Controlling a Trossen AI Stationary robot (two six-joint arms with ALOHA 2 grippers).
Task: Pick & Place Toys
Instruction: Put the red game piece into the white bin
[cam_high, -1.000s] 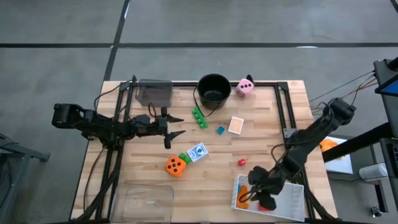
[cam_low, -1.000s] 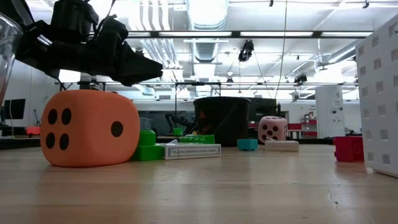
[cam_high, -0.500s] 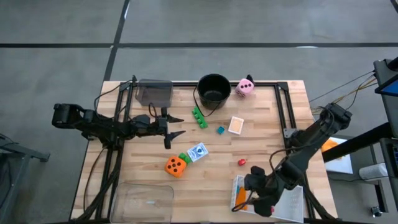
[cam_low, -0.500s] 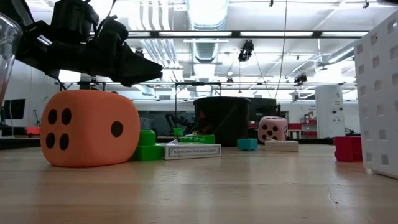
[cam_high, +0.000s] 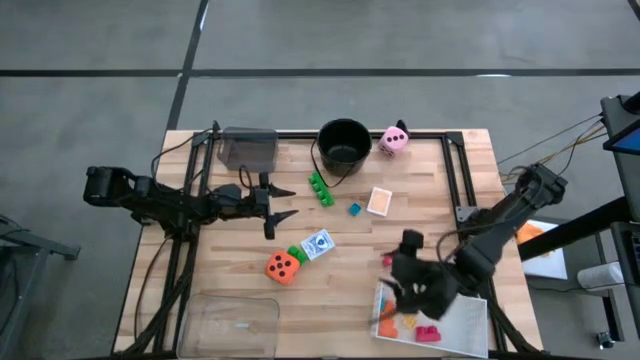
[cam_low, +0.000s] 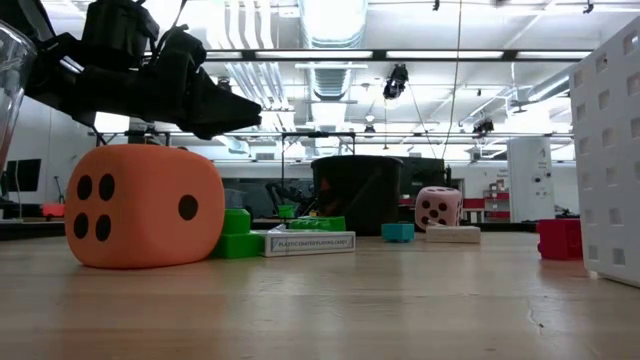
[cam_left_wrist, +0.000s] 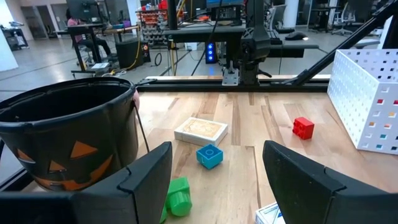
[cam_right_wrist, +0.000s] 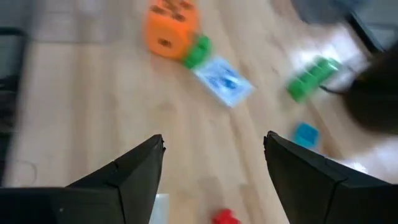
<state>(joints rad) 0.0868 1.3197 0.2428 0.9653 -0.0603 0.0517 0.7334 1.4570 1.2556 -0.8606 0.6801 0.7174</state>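
My right end effector (cam_high: 412, 283) has lifted out of the white tray (cam_high: 468, 322), fingers wide and empty, toward the red brick (cam_right_wrist: 225, 217). Left end effector (cam_high: 281, 202) waits wide near the tabletop's left edge. Judging that brick as next.

Left arm lies low across desk's left side, wrist level, left pincer (cam_high: 285, 201) fingers spread apart, empty. Right arm reaches in from right edge, bent; right pincer (cam_high: 398, 280) fingers spread wide, empty, aimed down at desk.
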